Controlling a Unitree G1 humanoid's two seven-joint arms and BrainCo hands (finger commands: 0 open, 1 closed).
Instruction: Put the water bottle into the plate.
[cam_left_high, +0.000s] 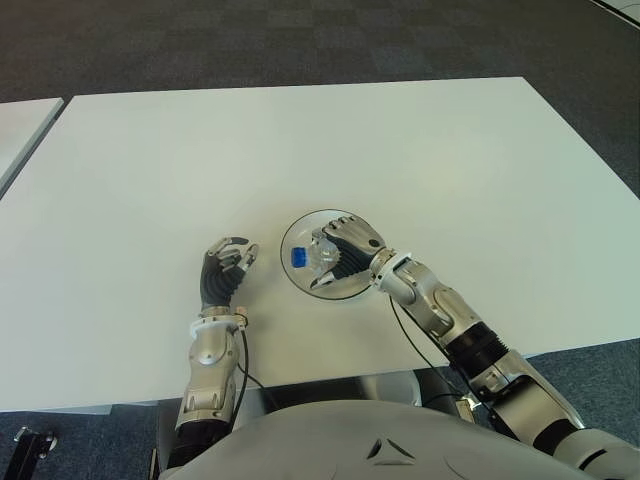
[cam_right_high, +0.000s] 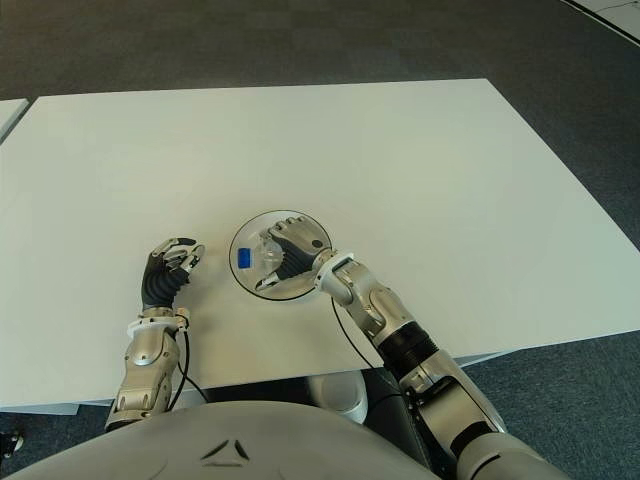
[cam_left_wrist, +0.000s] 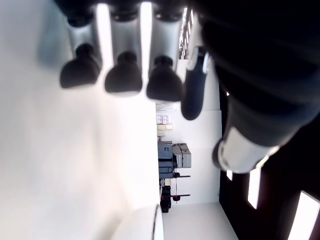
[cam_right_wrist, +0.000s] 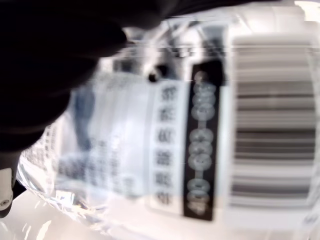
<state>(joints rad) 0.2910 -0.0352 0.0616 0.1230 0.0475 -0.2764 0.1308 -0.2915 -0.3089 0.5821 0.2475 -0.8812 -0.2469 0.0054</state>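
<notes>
White desk (cam_left_high: 420, 140) carries everything we see. Nearest its front edge, left of centre, our left hand (cam_left_high: 224, 273) shows on edge, thumb up, over the bare top; we can't tell if it touches. Its fingers (cam_left_wrist: 122, 75) are loosely curled and hold nothing. Just right of it, still near the front edge, sits the clear round plate (cam_left_high: 292, 236). Inside the plate lies the water bottle (cam_left_high: 315, 257), on its side, blue cap (cam_left_high: 298, 258) pointing toward the left hand. Our right hand (cam_left_high: 345, 252) is wrapped over the bottle, fingers closed around its body; the right wrist view shows the bottle's label and barcode (cam_right_wrist: 272, 120) pressed close against the palm. Beyond the plate, the desk runs bare to its far edge, dark carpet (cam_left_high: 300, 45) past that.
</notes>
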